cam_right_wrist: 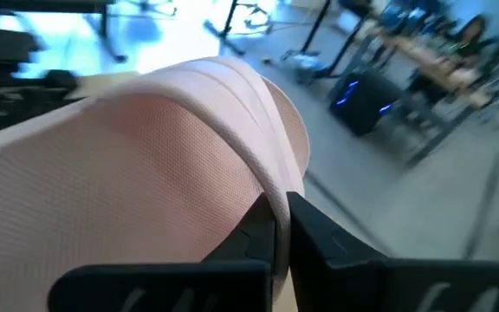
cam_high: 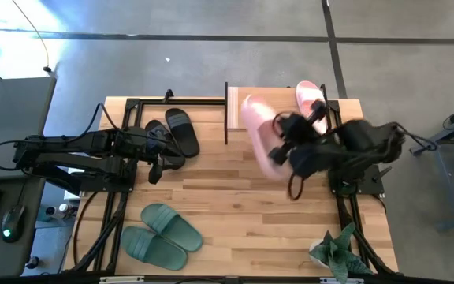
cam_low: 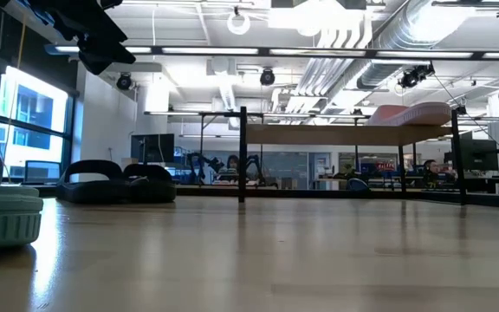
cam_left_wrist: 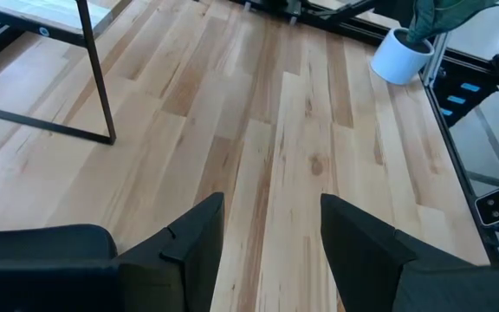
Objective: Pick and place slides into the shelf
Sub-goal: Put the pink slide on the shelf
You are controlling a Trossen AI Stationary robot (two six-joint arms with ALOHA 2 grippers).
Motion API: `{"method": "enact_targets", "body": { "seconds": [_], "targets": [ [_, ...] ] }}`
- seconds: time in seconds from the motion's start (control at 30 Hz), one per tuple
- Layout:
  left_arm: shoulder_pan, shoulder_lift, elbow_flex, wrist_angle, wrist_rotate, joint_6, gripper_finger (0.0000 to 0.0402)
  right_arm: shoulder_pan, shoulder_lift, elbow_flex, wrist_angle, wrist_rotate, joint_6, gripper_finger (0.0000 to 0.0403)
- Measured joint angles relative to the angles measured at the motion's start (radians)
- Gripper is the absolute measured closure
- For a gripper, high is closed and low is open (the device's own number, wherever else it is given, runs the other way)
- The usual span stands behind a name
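One pink slide (cam_high: 310,96) lies sole down on the shelf (cam_high: 258,101) at the table's far right; it also shows on the shelf top as the pink slide (cam_low: 410,114). My right gripper (cam_high: 280,143) is shut on the second pink slide (cam_high: 257,134), held in the air by the shelf's left end. The black pair (cam_high: 176,134) rests on the table at far left, with my open left gripper (cam_high: 154,170) just near of it, touching nothing. The green pair (cam_high: 160,235) lies at near left. My right gripper pinches a thin pink edge (cam_right_wrist: 277,192) of the slide between its two fingers; it looks like the rim of the wide strap, though I cannot tell for sure. The slide is lifted clear of table and shelf, stretching from the fingers toward the table's left.
A potted plant (cam_high: 336,251) stands at the near right corner. Black frame rails run along both table sides. The shelf's thin black legs (cam_left_wrist: 93,74) stand on the tabletop. Bare wood lies across the table's middle (cam_high: 243,205).
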Motion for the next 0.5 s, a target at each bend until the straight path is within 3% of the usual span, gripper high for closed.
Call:
{"method": "enact_targets", "body": {
  "seconds": [0.13,0.3,0.43,0.5],
  "targets": [
    [0.000,0.000,0.000,0.000,0.000,0.000,0.0224,-0.084,-0.059,0.000,-0.002,0.003,-0.181,0.0403],
    [0.000,0.000,0.000,0.000,0.000,0.000,0.0224,-0.274,-0.126,0.000,-0.002,-0.024,-0.433,0.0403],
    [0.000,0.000,0.000,0.000,0.000,0.000,0.0224,-0.463,-0.206,-0.020,0.039,-0.224,-0.587,0.0403],
    [0.000,0.000,0.000,0.000,0.000,0.000,0.0224,-0.522,-0.269,-0.093,0.120,-0.302,-0.656,0.0403]
  ]
}}
